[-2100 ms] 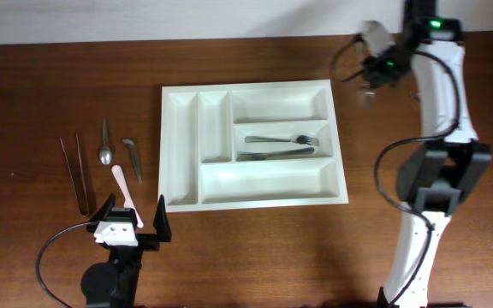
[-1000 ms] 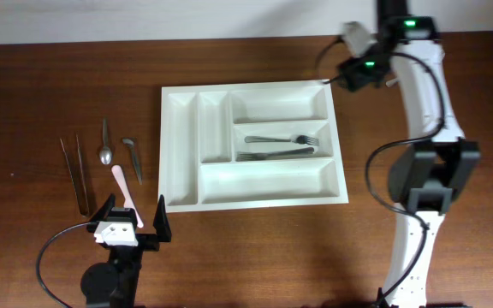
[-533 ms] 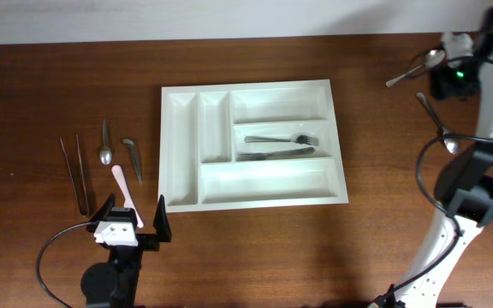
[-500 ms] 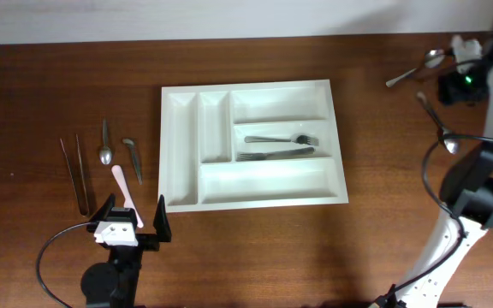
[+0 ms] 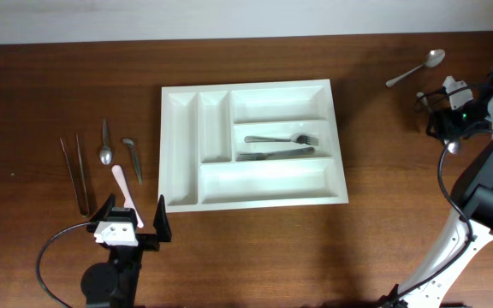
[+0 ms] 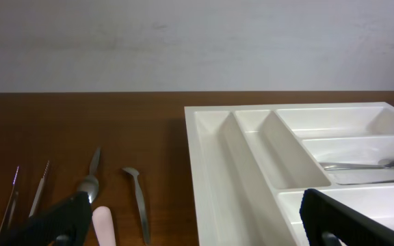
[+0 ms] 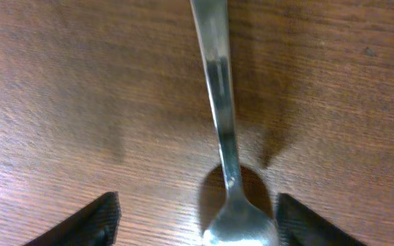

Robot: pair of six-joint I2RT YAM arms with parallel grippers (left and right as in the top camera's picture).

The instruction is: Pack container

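My right claw (image 7: 195,219) hangs with jaws apart over a slim steel spoon (image 7: 223,130) lying on the brown wooden table (image 7: 74,102), with the spoon's neck between the jaws so I can pinch it. The large white plastic five-compartment cutlery tray (image 5: 339,128) sits well to this claw's left. My left claw (image 5: 132,216) rests wide open

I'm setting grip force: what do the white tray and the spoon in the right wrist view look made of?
White five-compartment tray: probably moulded plastic, smooth semi-gloss; rounded corners, soft highlights. Slim silver spoon: looks like polished metal, likely steel; mirror-like reflections along its handle.
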